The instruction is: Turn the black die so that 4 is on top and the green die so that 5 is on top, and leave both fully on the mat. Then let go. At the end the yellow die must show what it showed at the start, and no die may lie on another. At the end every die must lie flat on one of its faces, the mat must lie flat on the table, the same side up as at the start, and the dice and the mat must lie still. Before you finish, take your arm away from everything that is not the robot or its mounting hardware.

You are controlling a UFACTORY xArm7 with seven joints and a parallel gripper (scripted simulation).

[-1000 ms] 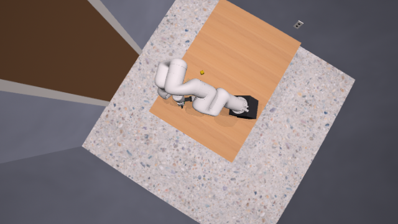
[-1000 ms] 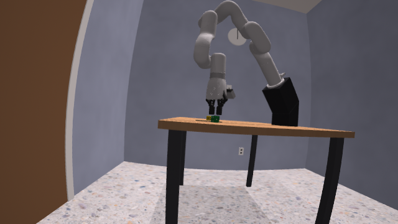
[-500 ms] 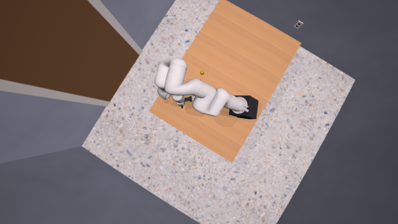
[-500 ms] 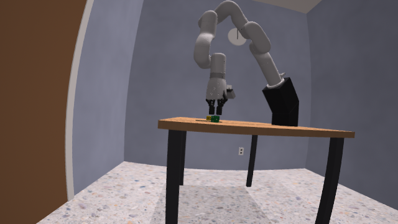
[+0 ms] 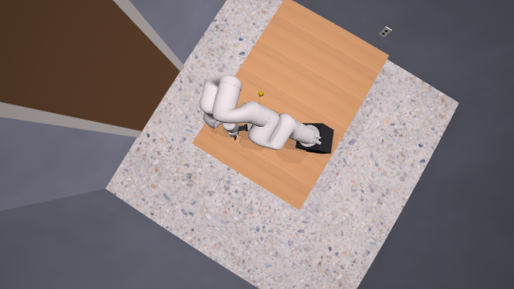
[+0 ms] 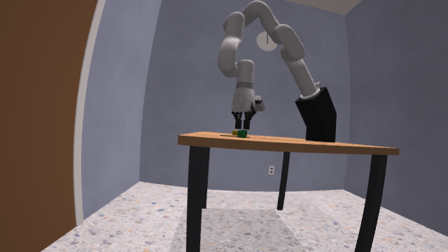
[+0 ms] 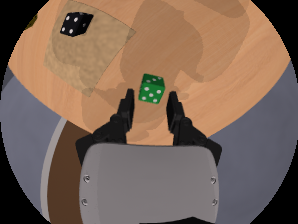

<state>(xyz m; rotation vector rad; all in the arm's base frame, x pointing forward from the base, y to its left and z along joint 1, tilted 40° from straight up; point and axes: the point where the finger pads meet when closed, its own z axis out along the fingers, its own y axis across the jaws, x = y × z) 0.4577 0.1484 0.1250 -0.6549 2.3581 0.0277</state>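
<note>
Nearest in the wrist view, the fingers [image 6: 238,124] stand about half open with nothing held; a gap parts the two tips. Just beyond them, and lined up between them in that view, is the green die [image 6: 242,134] [image 7: 151,92]. It sits on the bare wood of the worktop [image 5: 321,60] [image 6: 297,144] [image 7: 225,95], off the mat [image 7: 95,55]. A big face with five pips and a darker one behind it are turned to the camera; which is uppermost I cannot tell. In the exterior view the fingertips hang just above the height of its top, apart from it. To the left in the wrist view lies the mat, and on its far part is the black die [image 7: 73,24], clear of the fingers, with a four-pip face showing. Farther left, cut by the edge of that picture, is the yellow die [image 5: 261,93] [image 6: 234,132] [image 7: 32,21], its pips too small to read. The arm [image 5: 257,113] [image 6: 228,52] arches over from its black base [image 5: 330,140] [image 6: 320,112], at the right in the exterior view.
</note>
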